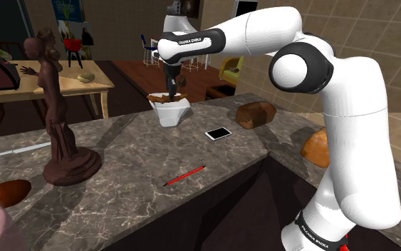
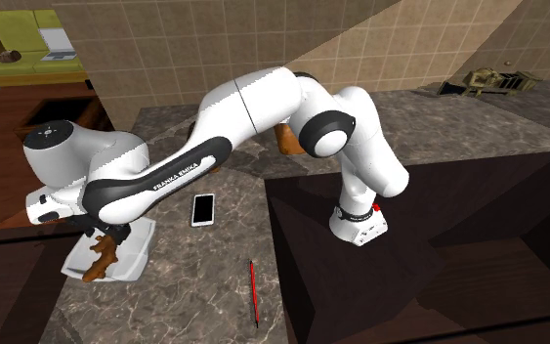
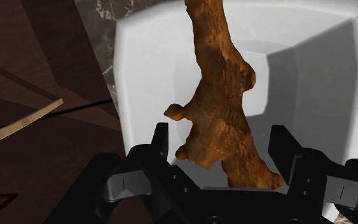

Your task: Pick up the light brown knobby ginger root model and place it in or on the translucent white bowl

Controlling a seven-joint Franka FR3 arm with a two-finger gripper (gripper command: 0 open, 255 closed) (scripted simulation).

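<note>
The counter (image 1: 142, 150) is lit softly and evenly, and the arm (image 1: 355, 142) shows bright white. A slanting shadow crosses the tiled wall (image 2: 165, 44) in the upper middle of the frame. Inside the bowl (image 3: 139, 83), one side is shaded grey.

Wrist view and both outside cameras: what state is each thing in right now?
Gripper: open, one finger on either side of the ginger root.
Ginger root: lying in the bowl, not clasped.
Bowl: upright, holding the ginger root.
Phone: lying flat.
Pencil: lying flat.
Statue: standing upright.

Statue (image 1: 60, 121), phone (image 1: 218, 132), pencil (image 1: 185, 175), bread loaf (image 1: 256, 113)
</note>
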